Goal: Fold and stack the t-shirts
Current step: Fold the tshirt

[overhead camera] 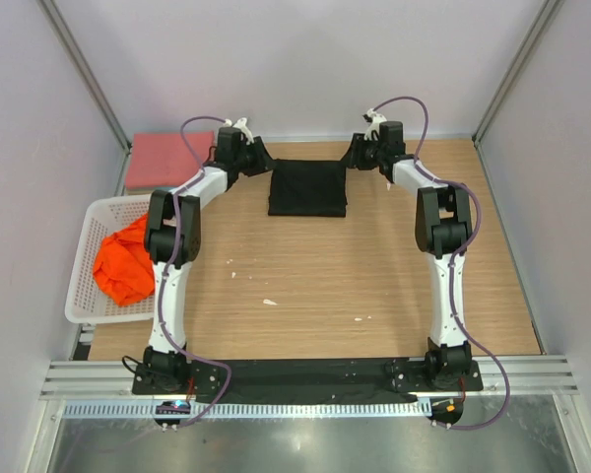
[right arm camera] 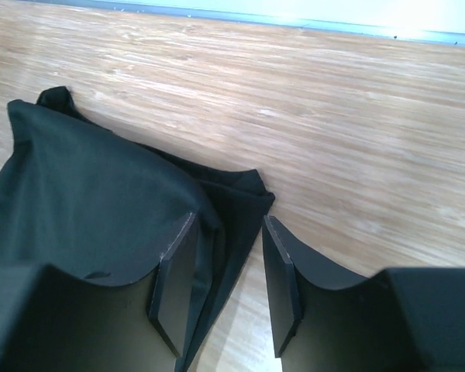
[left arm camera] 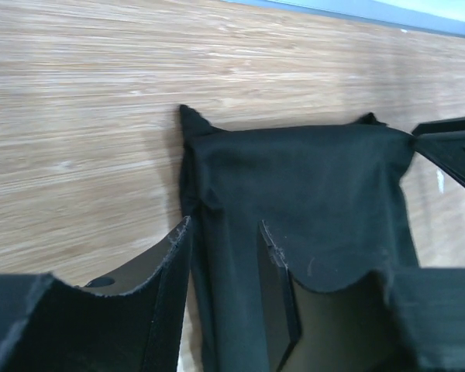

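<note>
Black t-shirt (overhead camera: 307,187) lay folded at desk (overhead camera: 315,286) rear. L gripper (left arm camera: 225,232) & R gripper (right arm camera: 229,225) sat at its far corners, prob. to square the fold. Both jaws parted, gripping nothing.

This is a lab cell (white walls (overhead camera: 305,59), aluminium rails (overhead camera: 547,374)).

Folded t-shirt (overhead camera: 307,187) far centre on table (overhead camera: 325,286), another t-shirt (overhead camera: 163,161) far left, third t-shirt (overhead camera: 123,264) in left basket (overhead camera: 80,288)

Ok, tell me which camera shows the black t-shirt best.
The top external view: the black t-shirt lies whole there, a folded rectangle on the wooden table. The left wrist view shows it close up, partly cut off; the right wrist view just its far part.
</note>
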`<state>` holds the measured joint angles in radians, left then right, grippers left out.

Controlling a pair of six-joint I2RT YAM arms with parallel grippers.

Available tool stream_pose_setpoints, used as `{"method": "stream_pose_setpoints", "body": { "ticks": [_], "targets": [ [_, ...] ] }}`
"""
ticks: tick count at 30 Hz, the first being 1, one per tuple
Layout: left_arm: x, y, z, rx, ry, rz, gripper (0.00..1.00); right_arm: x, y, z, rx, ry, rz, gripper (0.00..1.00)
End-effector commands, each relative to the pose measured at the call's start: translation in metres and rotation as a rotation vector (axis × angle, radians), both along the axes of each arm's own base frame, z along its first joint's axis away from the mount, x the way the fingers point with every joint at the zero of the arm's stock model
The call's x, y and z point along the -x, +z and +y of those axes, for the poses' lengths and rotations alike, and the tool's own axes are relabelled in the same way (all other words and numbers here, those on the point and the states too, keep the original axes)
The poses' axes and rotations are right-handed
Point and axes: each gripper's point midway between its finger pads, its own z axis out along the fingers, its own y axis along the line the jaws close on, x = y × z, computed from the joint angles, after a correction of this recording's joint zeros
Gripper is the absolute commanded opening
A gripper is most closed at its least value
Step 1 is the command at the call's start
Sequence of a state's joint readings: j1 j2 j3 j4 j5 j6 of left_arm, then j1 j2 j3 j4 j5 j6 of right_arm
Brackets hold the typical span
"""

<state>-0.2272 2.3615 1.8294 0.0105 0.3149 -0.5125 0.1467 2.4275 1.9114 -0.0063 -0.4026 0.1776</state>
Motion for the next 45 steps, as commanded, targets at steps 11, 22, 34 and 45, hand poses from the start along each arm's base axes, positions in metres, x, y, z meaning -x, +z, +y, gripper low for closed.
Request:
{"method": "stream_pose_setpoints", "body": {
  "ticks": [11,22,34,45],
  "targets": [
    [-0.012,-0.01,-0.032,0.102,-0.095,-0.02,0.39,-0.015,-0.001,-0.002,-0.054,-0.023,0.006,0.35],
    [-0.032,0.02,-0.019,0.115,-0.057,-0.046,0.45,-0.029,-0.003,-0.02,-0.081,-0.112,0.027,0.4],
    [0.047,0.047,-0.005,0.028,-0.139,0.057,0.48,0.064,0.062,-0.001,-0.19,0.055,0.106,0.52],
    [0.094,-0.02,0.006,-0.026,-0.171,0.228,0.52,0.127,0.007,0.03,-0.128,0.174,0.249,0.58]
  ]
}}
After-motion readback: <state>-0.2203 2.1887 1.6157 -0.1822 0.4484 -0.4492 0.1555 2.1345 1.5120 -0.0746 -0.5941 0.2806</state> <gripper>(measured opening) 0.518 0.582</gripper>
